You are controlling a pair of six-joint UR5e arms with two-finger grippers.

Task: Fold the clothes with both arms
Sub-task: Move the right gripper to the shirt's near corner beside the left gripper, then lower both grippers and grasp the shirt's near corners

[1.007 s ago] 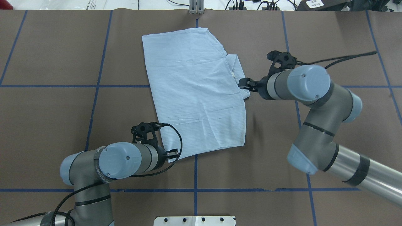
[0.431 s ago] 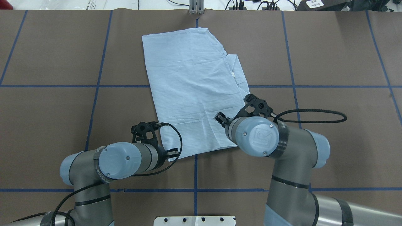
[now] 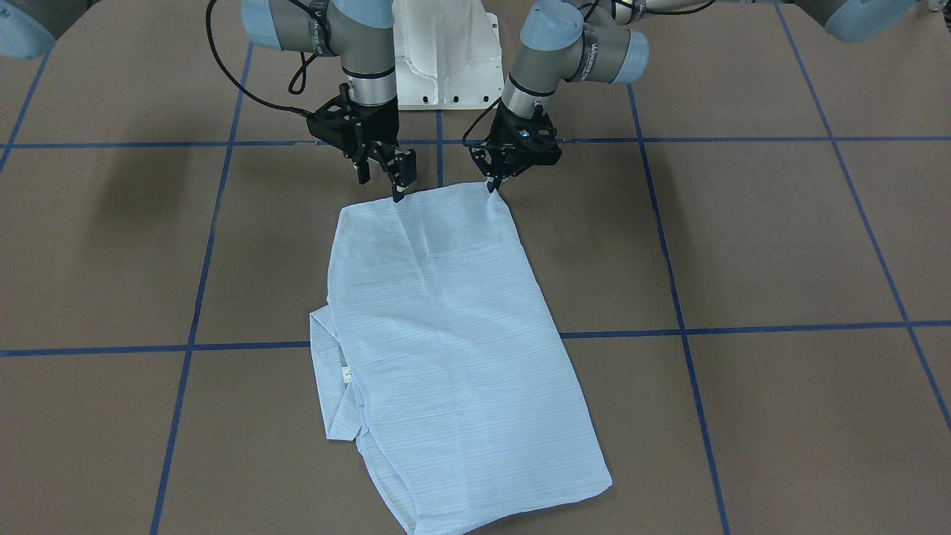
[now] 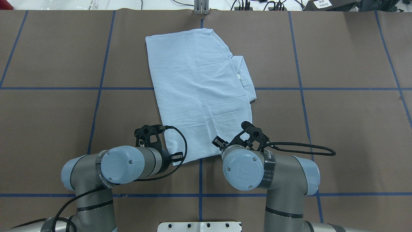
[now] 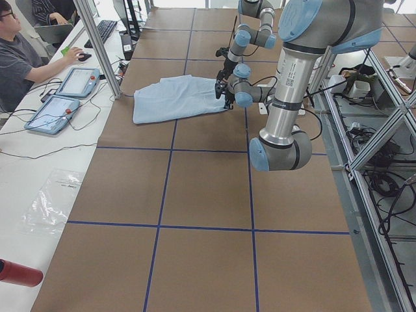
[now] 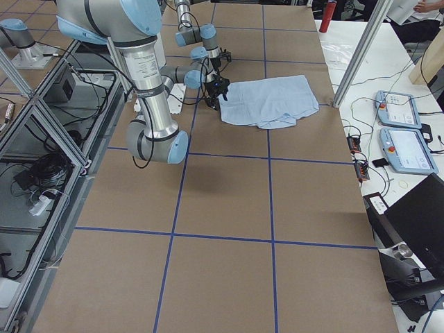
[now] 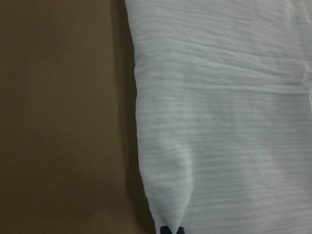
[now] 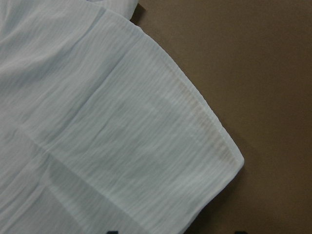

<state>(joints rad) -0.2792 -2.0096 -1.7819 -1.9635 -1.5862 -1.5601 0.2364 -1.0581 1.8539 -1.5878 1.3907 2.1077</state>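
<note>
A pale blue striped shirt (image 4: 196, 87) lies flat in the middle of a brown table (image 4: 338, 129) marked with blue tape lines. It is already narrowed into one long panel that runs away from the robot. No sleeves show, and the collar (image 4: 243, 72) pokes out along the panel's right side. At the end nearest the robot, the left gripper (image 3: 492, 184) has its fingers closed on the left corner; its wrist view shows cloth puckered up into the tips. The right gripper (image 3: 384, 180) sits at the right corner with its fingers spread wide, one tip down at the hem, gripping nothing. The lengthwise folds look done. What seems left is to pinch this second corner, then carry the near end over the far end.
</note>
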